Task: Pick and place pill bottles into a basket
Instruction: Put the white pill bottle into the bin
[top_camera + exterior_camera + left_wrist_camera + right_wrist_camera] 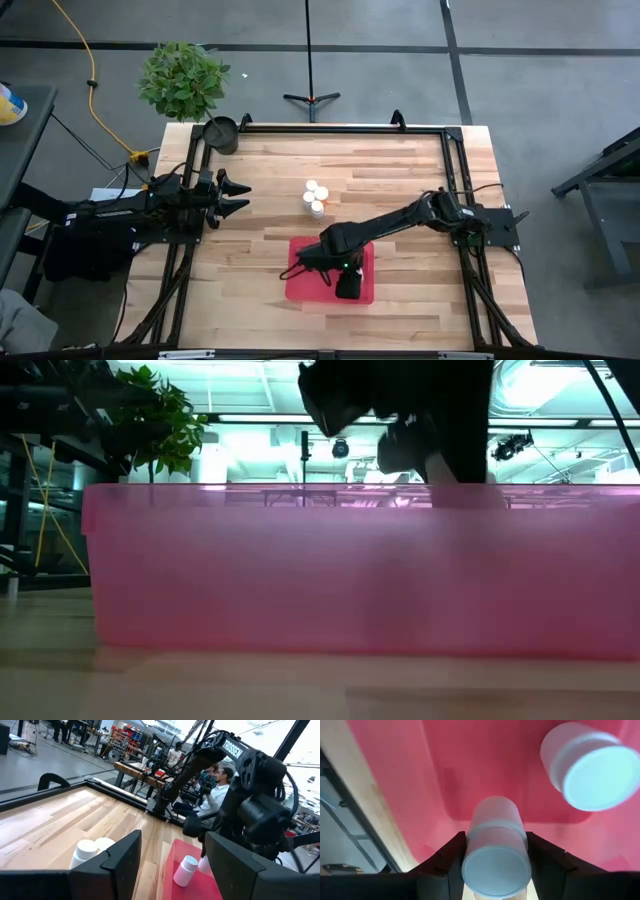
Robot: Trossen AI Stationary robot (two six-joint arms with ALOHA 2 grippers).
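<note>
The red tray lies near the table's front middle. My right gripper stands over it, pointing down, shut on a white pill bottle. A second bottle stands upright inside the tray, and shows in the left wrist view too. Four more bottles stand upright together on the wood beyond the tray. My left gripper is open and empty at the table's left, pointing toward them. My right gripper pinches the bottle between its two fingers at its cap end, one finger on each side. The fingers come from above, pointing down along the bottle. The bottle stands cap up over the tray floor; whether its base touches the floor I cannot tell.
A small dark pot and a green plant are at the far left corner. A black frame rail runs round the table. In the low view the tray's near wall fills the picture. People sit beyond the table.
</note>
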